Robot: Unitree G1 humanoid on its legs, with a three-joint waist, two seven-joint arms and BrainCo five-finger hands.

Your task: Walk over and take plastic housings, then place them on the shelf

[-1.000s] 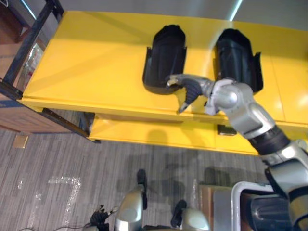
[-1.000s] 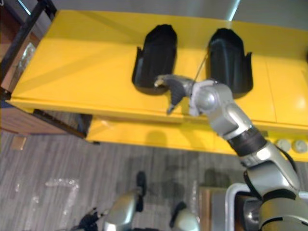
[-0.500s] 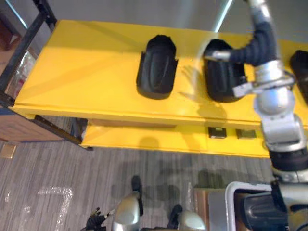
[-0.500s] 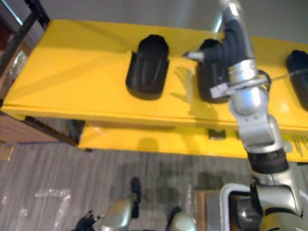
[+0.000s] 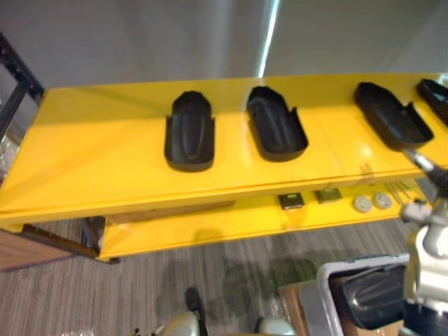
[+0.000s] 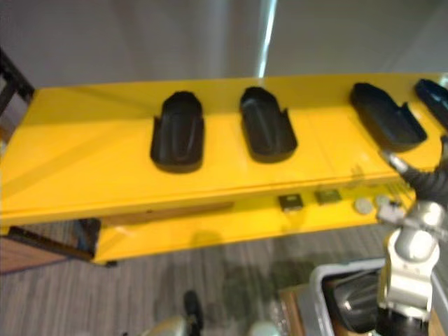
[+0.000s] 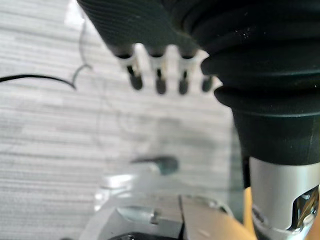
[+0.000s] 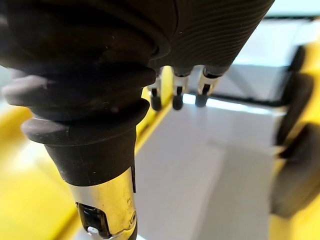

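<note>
Grey plank floor (image 5: 140,280) runs under a long yellow shelf (image 5: 98,154), and a plain grey wall stands behind it. Four black plastic housings lie in a row on the shelf's top board. The leftmost housing (image 5: 189,133) and the second housing (image 5: 276,133) sit near each other around the middle, the second with its hollow side up. The third housing (image 5: 392,115) lies well apart from them towards my right. The fourth housing (image 5: 434,91) is cut off at the edge of my sight.

On the lower board (image 5: 231,220) sit two small dark square blocks (image 5: 290,201) and, just beside them to the right, two pale round discs (image 5: 362,204).

My right hand (image 6: 423,183) is raised in front of the shelf's right end, near the front edge below the third housing. Its fingers (image 8: 175,97) are straight and spread with nothing between them and the thumb. In its wrist view, dark housings (image 8: 295,165) show on the yellow board past the fingertips.

My left hand (image 7: 150,30) hangs low over the floor with its fingers (image 7: 160,75) loose and straight, and it carries nothing.

Low at my right side is a grey bin (image 5: 325,280) with a pale rim. Another black housing (image 5: 371,301) lies inside it.
</note>
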